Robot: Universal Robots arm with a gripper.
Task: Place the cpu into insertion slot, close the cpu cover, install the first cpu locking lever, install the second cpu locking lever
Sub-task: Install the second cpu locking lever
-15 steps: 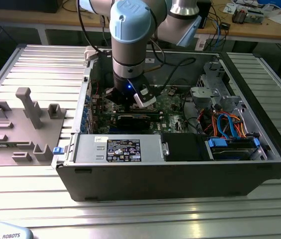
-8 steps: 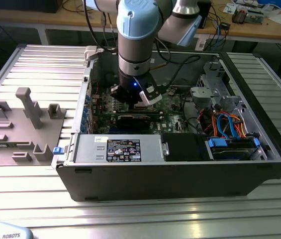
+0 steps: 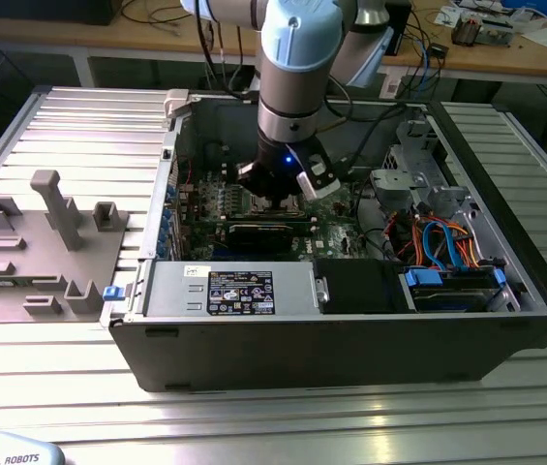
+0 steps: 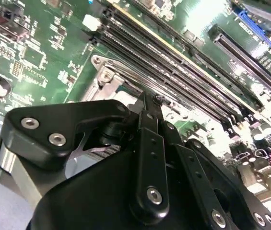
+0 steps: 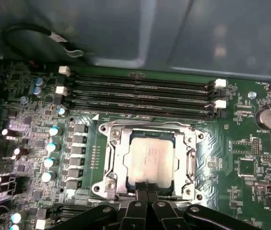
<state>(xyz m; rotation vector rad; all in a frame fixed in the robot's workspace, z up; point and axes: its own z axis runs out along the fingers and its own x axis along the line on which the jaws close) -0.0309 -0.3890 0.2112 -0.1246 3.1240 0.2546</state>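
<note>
The cpu (image 5: pixel 150 160), a silvery-grey square chip, lies flat in the insertion slot on the green motherboard, so the slot itself is hidden under it. The cpu cover (image 5: pixel 112 158), a silvery frame, lies down around the chip. My gripper (image 5: pixel 145 190) is shut, its black fingertips pressed together at the edge of the cover, and nothing shows between them. In the second wrist view the gripper (image 4: pixel 147 101) points at the cover's metal frame (image 4: pixel 104 79). In the exterior view the gripper (image 3: pixel 278 197) reaches down inside the open computer case over the board.
Long black memory slots (image 5: pixel 145 93) run just beyond the socket. Capacitors (image 5: pixel 51 148) stand on one side, a coin battery (image 5: pixel 268 116) on the other. The power supply box (image 3: pixel 239 291), bundled cables (image 3: pixel 442 237) and case walls crowd the arm. A grey fixture (image 3: pixel 45 242) sits outside on the exterior view's left.
</note>
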